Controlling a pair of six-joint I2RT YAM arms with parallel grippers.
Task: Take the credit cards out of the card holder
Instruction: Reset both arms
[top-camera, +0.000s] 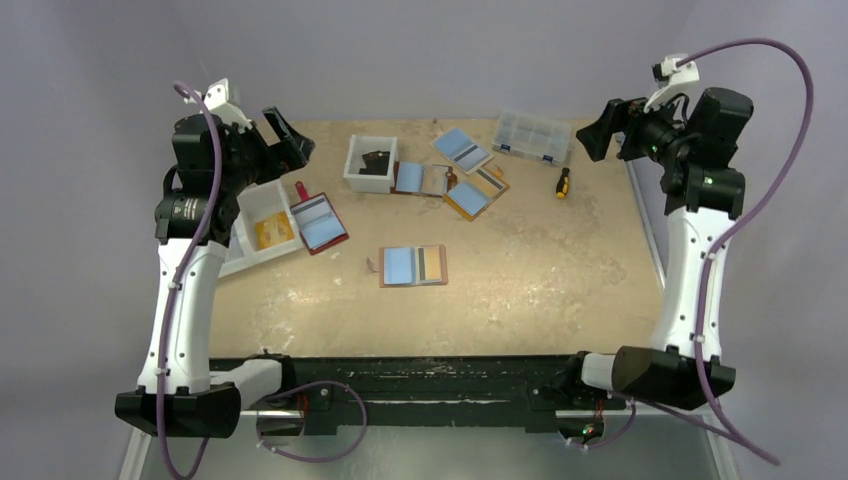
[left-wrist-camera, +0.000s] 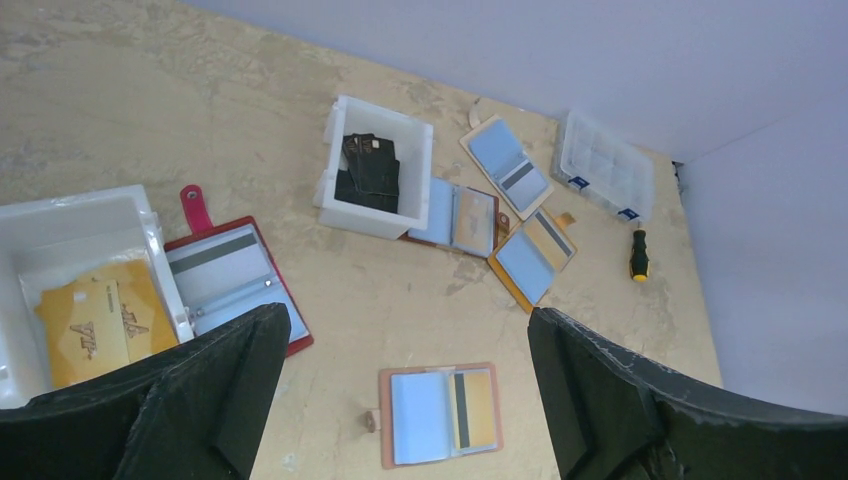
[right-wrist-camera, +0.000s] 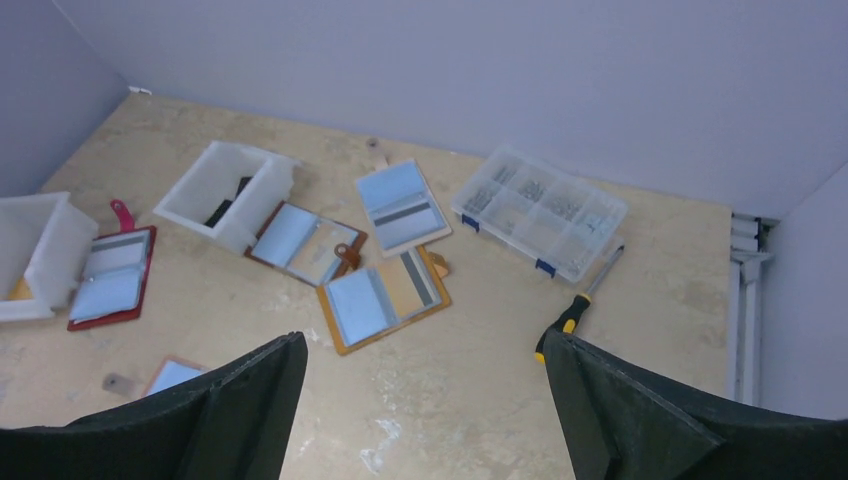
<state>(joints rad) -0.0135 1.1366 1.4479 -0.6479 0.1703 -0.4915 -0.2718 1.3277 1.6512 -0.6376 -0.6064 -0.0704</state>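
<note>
Card holder (top-camera: 413, 266) lies open while left end effector (left-wrist-camera: 407, 312) and right end effector (right-wrist-camera: 421, 337) gape empty.

Card holder (top-camera: 413, 266): tan-brown bifold, lying open flat, inner side up, near centre of table (top-camera: 550, 290). Light blue card (top-camera: 399, 266) in left half; gold-tan card (top-camera: 424, 264) with dark stripe in right half; both pocketed

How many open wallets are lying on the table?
5. The card holder lies in the middle; the dark red wallet beside the left bin; the brown wallet, pale wallet and orange wallet cluster at the back. The small bin may hide more.
</note>
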